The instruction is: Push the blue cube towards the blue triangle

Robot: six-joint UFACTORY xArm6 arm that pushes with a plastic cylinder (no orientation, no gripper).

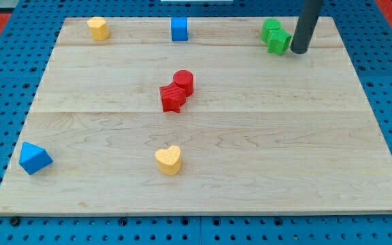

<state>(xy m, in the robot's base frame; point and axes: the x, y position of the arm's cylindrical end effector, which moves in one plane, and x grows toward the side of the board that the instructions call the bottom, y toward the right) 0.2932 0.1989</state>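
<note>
The blue cube (pixel 179 29) sits near the top edge of the wooden board (pixel 284 150), a little left of centre. The blue triangle (pixel 34 158) lies at the board's bottom left corner. My tip (pixel 298 51) is at the view's top right, touching or almost touching the right side of two green blocks (pixel 275 36). The tip is far to the right of the blue cube.
A yellow block (pixel 98 28) sits at the top left. A red cylinder (pixel 184 82) and a red star-shaped block (pixel 172 98) touch each other at the centre. A yellow heart (pixel 169 160) lies at the bottom centre. Blue pegboard (pixel 386 61) surrounds the board.
</note>
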